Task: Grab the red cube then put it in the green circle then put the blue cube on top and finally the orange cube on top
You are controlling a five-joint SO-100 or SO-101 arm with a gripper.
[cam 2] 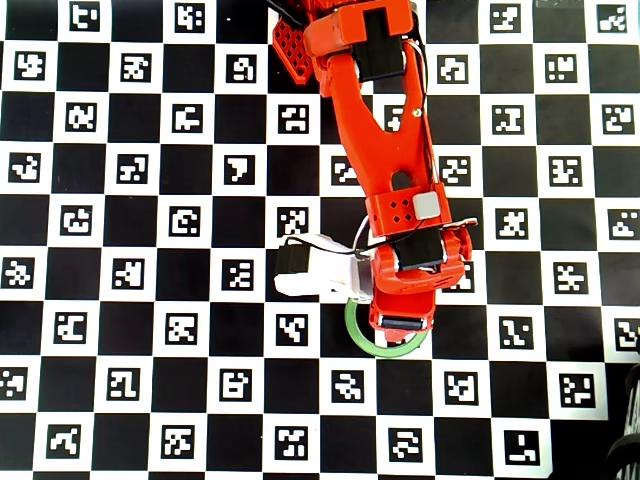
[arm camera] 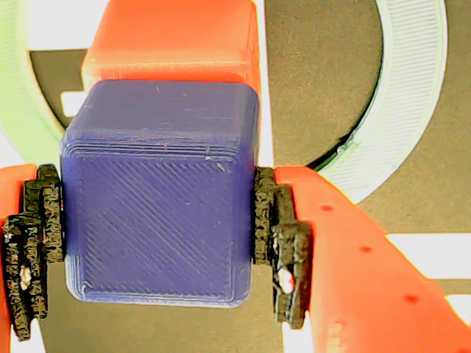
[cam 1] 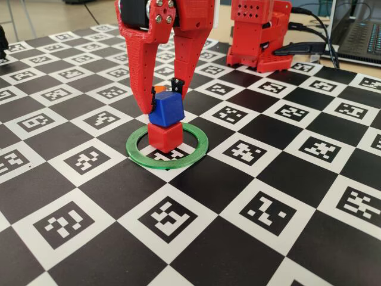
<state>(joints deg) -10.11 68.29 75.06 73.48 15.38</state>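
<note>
The red cube [cam 1: 165, 137] stands inside the green circle [cam 1: 196, 149] on the checkered mat. The blue cube [cam 1: 166, 109] sits on top of it, about straight above it in the fixed view. My gripper [cam 1: 164, 106] is shut on the blue cube, one finger on each side. In the wrist view the black pads [arm camera: 283, 243] press both sides of the blue cube [arm camera: 162, 198], with the red cube [arm camera: 173, 40] below it and the green circle [arm camera: 412, 95] around them. A sliver of the orange cube [cam 1: 158, 89] shows behind the fingers. In the overhead view the arm hides all three cubes; part of the green circle [cam 2: 355, 335] shows.
The arm's red base [cam 1: 256, 36] stands at the back of the mat. A laptop [cam 1: 357, 30] and cables lie at the back right. The white wrist camera [cam 2: 310, 270] sticks out left of the gripper in the overhead view.
</note>
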